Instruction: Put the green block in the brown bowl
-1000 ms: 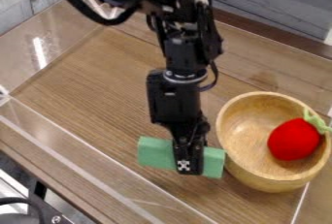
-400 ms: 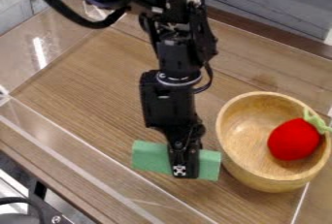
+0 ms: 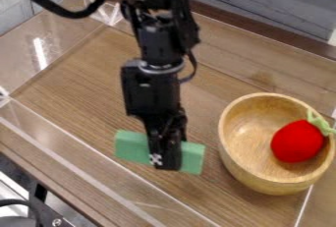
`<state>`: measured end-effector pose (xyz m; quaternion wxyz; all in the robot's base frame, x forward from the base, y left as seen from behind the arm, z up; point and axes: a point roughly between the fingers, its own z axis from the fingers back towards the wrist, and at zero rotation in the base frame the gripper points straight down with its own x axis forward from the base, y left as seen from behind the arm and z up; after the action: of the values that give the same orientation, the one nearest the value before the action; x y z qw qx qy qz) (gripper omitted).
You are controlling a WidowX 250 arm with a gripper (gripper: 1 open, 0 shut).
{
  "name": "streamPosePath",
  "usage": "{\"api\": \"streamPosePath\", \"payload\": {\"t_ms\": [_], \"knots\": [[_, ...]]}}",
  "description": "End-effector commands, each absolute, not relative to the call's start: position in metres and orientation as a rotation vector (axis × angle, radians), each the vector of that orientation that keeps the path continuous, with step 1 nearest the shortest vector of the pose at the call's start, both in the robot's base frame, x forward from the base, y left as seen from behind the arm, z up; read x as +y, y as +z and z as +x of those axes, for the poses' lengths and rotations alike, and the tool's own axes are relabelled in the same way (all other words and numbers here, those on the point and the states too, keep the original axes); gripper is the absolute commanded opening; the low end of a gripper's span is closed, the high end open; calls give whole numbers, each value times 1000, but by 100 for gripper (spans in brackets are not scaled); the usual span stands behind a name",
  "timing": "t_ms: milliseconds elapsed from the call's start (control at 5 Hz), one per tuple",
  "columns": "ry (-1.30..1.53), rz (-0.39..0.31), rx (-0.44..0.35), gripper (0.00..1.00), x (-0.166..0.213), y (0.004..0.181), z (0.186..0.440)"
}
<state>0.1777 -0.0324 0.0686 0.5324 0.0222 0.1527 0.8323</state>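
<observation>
Since the brown bowl (image 3: 273, 142), holding a red ball (image 3: 298, 141), sits to the right on the worktop (image 3: 79, 84), the carry must go rightward. The green block (image 3: 159, 152) lies left of it, long axis left-right, pinched across its width by the part-closed fingers (image 3: 164, 154).

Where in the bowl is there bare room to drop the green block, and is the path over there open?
The brown bowl is bare across its left half; the red ball fills the right side. The strip of table between the green block, held in the tool, and the bowl's left rim is bare. Crowded only by the ball.
</observation>
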Motion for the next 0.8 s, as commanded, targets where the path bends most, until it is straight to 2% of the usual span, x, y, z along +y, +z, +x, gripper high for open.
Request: {"api": "streamPosePath", "payload": {"t_ms": [0, 200, 400, 600], "knots": [[1935, 7, 338, 0, -31, 87, 202], [1910, 4, 341, 0, -26, 98, 219], [1897, -4, 338, 0, -22, 106, 222], [1879, 1, 336, 0, -21, 104, 220]]}}
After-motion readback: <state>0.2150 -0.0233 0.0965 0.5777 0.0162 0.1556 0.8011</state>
